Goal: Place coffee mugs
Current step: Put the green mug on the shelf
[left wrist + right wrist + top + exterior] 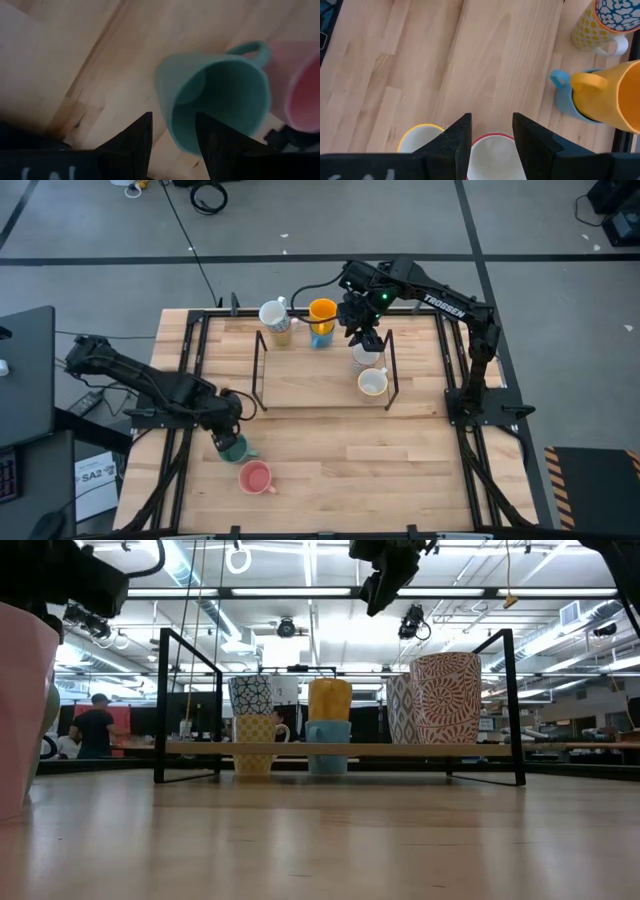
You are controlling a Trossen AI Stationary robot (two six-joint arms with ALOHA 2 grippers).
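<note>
My two arms are matte black, jointed tubes; the right arm point(455, 308) carries white TROSSEN lettering and a green light. Behind my dark wedge-shaped fingers point(136, 142), white markings show faintly.

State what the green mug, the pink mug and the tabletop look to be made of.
Green mug: probably glazed ceramic, smooth with a soft sheen.
Pink mug: likely the same, smooth and evenly coloured.
Tabletop: wood, joined planks with visible grain.
</note>
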